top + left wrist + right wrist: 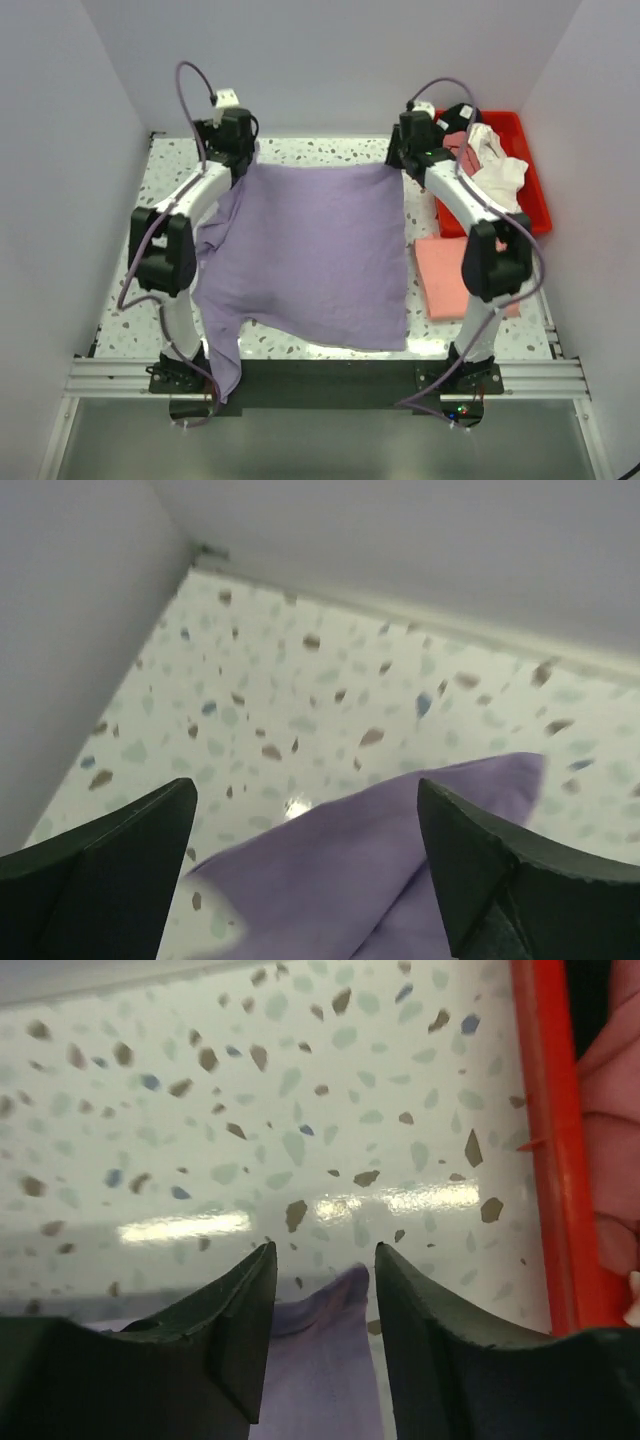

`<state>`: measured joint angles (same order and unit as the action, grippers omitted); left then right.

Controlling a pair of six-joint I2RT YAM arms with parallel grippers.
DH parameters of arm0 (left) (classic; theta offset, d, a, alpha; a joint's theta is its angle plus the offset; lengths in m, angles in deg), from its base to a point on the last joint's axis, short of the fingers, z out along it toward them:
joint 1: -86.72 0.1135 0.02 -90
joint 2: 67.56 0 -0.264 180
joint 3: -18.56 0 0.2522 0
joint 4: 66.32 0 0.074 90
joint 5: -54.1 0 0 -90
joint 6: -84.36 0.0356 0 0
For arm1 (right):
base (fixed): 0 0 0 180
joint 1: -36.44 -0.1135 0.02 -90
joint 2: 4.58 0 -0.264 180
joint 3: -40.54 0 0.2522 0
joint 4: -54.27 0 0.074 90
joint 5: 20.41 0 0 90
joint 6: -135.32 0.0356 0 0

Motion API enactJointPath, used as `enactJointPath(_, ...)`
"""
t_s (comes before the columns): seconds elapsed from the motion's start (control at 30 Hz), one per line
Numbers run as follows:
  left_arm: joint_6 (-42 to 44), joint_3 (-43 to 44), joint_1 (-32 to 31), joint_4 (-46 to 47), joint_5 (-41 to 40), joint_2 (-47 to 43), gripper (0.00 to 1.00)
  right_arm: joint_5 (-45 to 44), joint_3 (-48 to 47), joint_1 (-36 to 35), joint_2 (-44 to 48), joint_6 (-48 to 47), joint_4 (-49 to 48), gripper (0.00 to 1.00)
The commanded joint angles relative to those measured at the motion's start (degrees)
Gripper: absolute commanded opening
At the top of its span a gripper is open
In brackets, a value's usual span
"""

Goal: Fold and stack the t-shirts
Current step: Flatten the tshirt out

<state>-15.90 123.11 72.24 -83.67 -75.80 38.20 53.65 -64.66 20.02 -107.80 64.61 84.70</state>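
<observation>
1. The lavender t-shirt (310,250) lies spread across the middle of the speckled desk (170,170). Its far edge runs between the two wrists, and one part trails off the near edge by the left arm's base.
2. The left gripper (305,800) sits at the far-left corner with its fingers (120,850) wide apart. The purple cloth lies between them, unclamped.
3. The right gripper (325,1260) is over the far-right corner. Its fingers (230,1320) are closer together but show a clear gap, and the cloth tip in that gap is not pinched.
4. A folded salmon-pink shirt (440,275) rests on the desk to the right, just beside the lavender one. The red bin (525,160) beyond it holds white (500,170), dusty-rose (462,150) and black (462,113) shirts.
5. On handling, I'd judge this cloth light, limp and easily wrinkled. It will sag and drag unless lifted evenly, so the two far corners are the sensible places to pinch, right at the hem.
6. No brand, label or print can be read anywhere.
</observation>
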Motion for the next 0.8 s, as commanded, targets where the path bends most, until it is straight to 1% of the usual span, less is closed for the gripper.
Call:
enactJointPath(0.0,-0.7,7.1,1.8,-7.6,-2.5,5.8,1.0,3.3,-10.9,0.6,-9.7,-1.7,1.4,0.51)
enactJointPath(0.03,-0.6,8.5,1.8,-8.2,-2.7,6.6,1.0,3.7,-13.4,0.6,-13.9,-2.1,3.1,0.62)
enactJointPath(0.07,-0.5,8.4,1.8,-7.7,-2.6,6.8,1.0,4.6,-15.4,0.6,-14.9,-2.6,5.2,0.77)
enactJointPath(0.1,-0.5,7.2,1.8,-7.5,-2.5,6.5,1.0,5.5,-17.1,0.7,-15.5,-2.8,5.0,0.97)
enactJointPath(0.17,-0.9,4.7,1.7,-5.7,-2.0,4.5,1.0,6.6,-16.8,0.6,-14.7,-2.8,4.3,0.99)
enactJointPath(0.2,-1.2,2.0,1.8,-5.3,-1.3,3.6,1.0,7.0,-15.6,0.5,-13.9,-2.6,4.3,0.99)
enactJointPath(0.27,-3.2,-0.2,1.8,-6.4,-0.3,1.3,1.0,7.9,-13.7,0.5,-11.1,-1.8,4.3,0.99)
enactJointPath(0.37,-8.2,-4.7,1.8,-10.5,1.7,-2.2,1.0,9.3,-7.5,-0.1,-7.0,-1.3,4.7,0.99)
enactJointPath(0.43,-11.6,-9.0,1.8,-12.4,4.5,-4.6,1.0,9.4,-1.7,-1.5,-2.4,-1.2,5.0,0.99)
enactJointPath(0.47,-13.0,-10.7,1.8,-14.2,5.3,-7.3,1.0,9.2,0.5,-2.1,-0.9,-1.2,5.0,0.99)
enactJointPath(0.5,-14.4,-12.5,1.8,-15.1,7.6,-8.8,1.0,8.8,4.8,-3.8,2.5,-1.0,5.2,0.99)
enactJointPath(0.53,-17.1,-16.5,1.8,-16.0,9.4,-10.4,1.0,8.0,7.0,-4.7,4.0,-0.7,5.3,0.99)
enactJointPath(0.57,-18.4,-19.1,1.8,-16.0,11.3,-14.1,1.0,7.9,9.2,-6.4,5.6,0.2,5.5,0.99)
enactJointPath(0.6,-19.2,-24.5,1.7,-15.5,15.6,-16.0,1.0,7.7,13.2,-7.4,6.8,0.5,5.6,0.99)
enactJointPath(0.63,-19.9,-27.4,1.7,-14.8,17.6,-17.8,1.0,7.4,15.0,-8.3,9.1,1.0,5.9,0.99)
enactJointPath(0.67,-20.4,-30.1,1.7,-13.2,18.9,-21.3,1.0,7.2,16.8,-10.1,9.9,1.6,6.4,0.99)
enactJointPath(0.73,-23.6,-36.4,1.7,-13.7,20.7,-24.0,1.0,7.2,21.1,-11.3,11.4,2.1,7.4,0.99)
enactJointPath(0.77,-24.3,-38.2,1.7,-13.6,21.3,-25.9,1.0,8.0,23.4,-11.9,11.5,3.7,8.3,0.99)
